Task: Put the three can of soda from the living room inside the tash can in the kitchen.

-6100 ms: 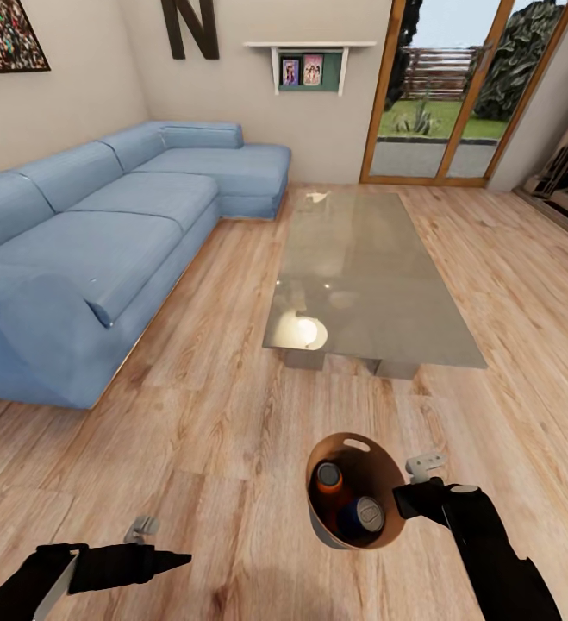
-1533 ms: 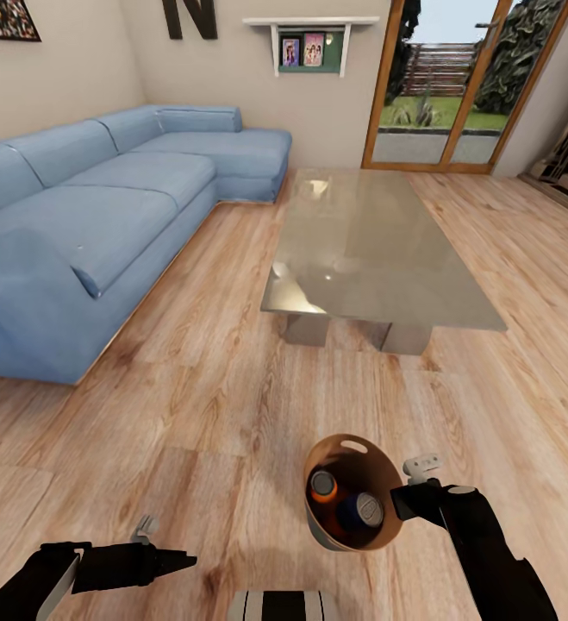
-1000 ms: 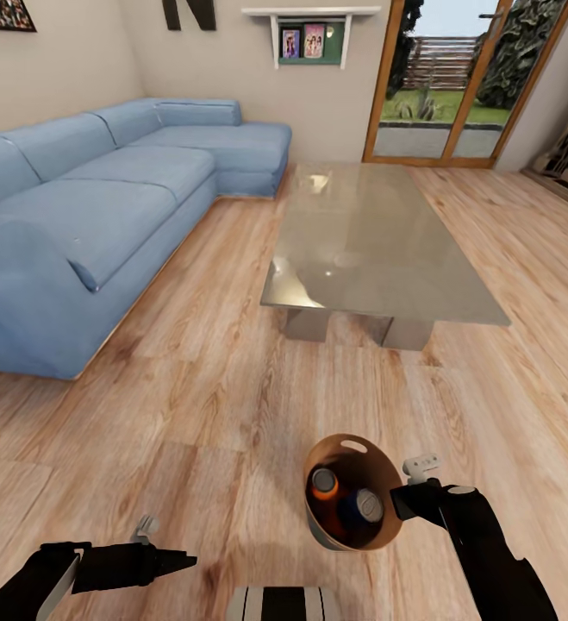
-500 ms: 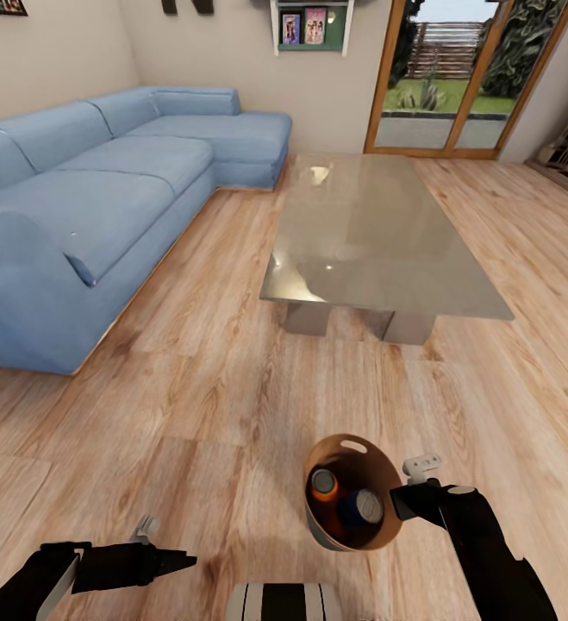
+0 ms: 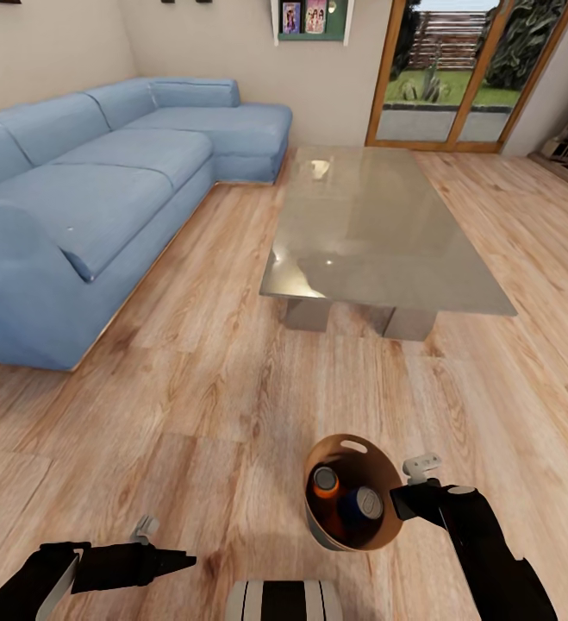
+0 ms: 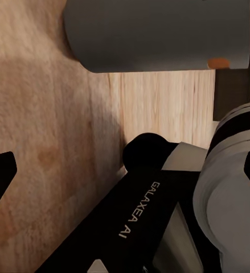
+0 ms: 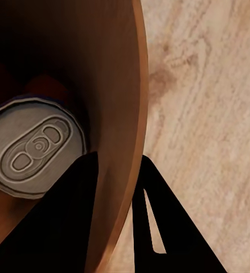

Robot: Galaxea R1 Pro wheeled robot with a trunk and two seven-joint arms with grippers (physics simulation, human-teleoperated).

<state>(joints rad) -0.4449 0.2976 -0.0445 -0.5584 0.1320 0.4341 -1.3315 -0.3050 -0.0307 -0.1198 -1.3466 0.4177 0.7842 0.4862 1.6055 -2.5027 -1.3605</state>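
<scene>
Right arm is reaching forward low at the head view's lower right, its right gripper (image 5: 397, 498) clamping the rim of the bin (image 5: 378, 535) and holding it up off the floor (image 5: 232, 405). In the right wrist view one dark finger (image 7: 68, 222) is sitting inside the copper wall and the other outside, jaws pinched nearly closed on the rim. Inside the bin an orange can (image 5: 324, 479) and a blue can (image 5: 365, 504) are standing upright with silver tops showing; a third can is probably there but too dark to make out. Left arm is stretching out low and level at lower left, left gripper (image 5: 176, 561) pointing right and carrying nothing; can't tell how far its jaws are apart. A glass table (image 5: 378, 233) is standing ahead, well apart from the bin. A blue sofa (image 5: 94, 198) is running along the left wall, and glass doors (image 5: 456, 69) are at the far right.
</scene>
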